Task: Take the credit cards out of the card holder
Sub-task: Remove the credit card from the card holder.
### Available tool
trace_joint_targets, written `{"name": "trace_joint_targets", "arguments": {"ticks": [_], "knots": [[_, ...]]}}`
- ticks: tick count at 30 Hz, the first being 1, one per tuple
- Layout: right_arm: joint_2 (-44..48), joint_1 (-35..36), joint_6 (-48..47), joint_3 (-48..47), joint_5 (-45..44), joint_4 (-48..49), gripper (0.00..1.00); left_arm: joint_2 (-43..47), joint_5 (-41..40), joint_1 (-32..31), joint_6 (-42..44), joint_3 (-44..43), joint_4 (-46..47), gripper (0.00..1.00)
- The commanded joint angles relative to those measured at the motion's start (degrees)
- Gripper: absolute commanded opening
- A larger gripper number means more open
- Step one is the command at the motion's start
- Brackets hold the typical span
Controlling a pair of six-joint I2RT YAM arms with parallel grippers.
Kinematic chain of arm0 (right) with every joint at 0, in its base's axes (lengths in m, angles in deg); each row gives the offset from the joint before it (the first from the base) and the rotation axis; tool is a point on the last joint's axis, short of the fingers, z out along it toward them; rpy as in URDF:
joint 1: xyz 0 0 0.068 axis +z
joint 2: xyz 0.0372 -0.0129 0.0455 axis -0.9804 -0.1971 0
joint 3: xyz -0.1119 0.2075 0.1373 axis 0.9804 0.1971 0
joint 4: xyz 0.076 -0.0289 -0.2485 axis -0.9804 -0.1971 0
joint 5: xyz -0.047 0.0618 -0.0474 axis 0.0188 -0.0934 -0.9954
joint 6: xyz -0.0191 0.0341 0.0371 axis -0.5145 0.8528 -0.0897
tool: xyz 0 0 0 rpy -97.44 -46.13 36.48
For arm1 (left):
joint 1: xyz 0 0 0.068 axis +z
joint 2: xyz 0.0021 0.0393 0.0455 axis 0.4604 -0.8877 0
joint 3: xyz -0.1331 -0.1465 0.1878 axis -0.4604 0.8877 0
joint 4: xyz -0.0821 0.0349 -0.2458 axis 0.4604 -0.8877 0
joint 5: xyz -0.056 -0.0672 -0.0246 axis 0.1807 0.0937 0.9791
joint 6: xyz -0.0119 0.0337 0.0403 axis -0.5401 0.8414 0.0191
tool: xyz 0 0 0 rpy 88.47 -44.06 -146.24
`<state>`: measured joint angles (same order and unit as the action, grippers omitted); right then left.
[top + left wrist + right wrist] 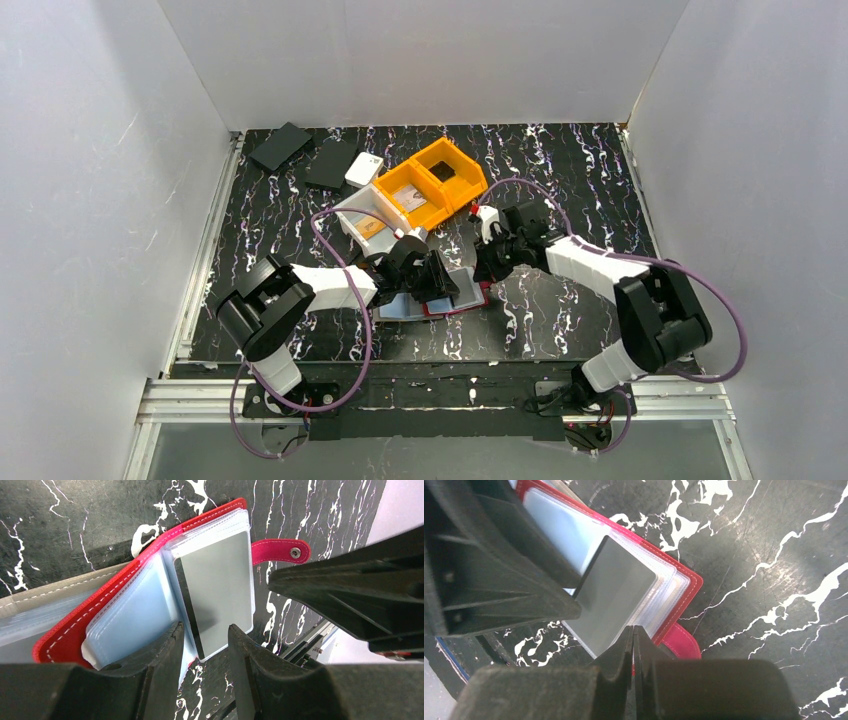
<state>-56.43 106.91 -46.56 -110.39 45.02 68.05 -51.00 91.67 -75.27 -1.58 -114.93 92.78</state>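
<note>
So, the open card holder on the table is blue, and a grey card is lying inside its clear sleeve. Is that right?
No: the card holder is red, not blue, as the left wrist view shows. It lies open, a grey card lying inside its clear sleeve.

Soft, even light bounces off the white walls (90,200) in the top view, leaving only short, faint shadows on the dark desk (560,170). Both wrist views are bright and sharp on the silver card (220,590), which carries a pale grey sheen and a darker streak; the near jaws loom dark and blurred.
</note>
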Motion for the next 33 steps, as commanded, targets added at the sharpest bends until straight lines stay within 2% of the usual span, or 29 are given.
{"name": "trace_joint_targets", "arguments": {"ticks": [1, 18, 33], "knots": [[5.97, 0.30, -1.10, 1.83, 0.14, 1.48, 0.08, -1.17, -0.42, 0.30, 0.60, -0.57, -1.74, 0.37], [1.03, 0.76, 0.27, 1.63, 2.25, 2.16, 0.05, -1.64, 0.88, 0.30, -0.13, 0.48, 0.87, 0.36], [-1.73, 2.06, -0.01, 0.37, 0.65, 1.47, 0.04, -2.51, 1.96, 0.29, -0.70, 1.08, 2.71, 0.36]]}}
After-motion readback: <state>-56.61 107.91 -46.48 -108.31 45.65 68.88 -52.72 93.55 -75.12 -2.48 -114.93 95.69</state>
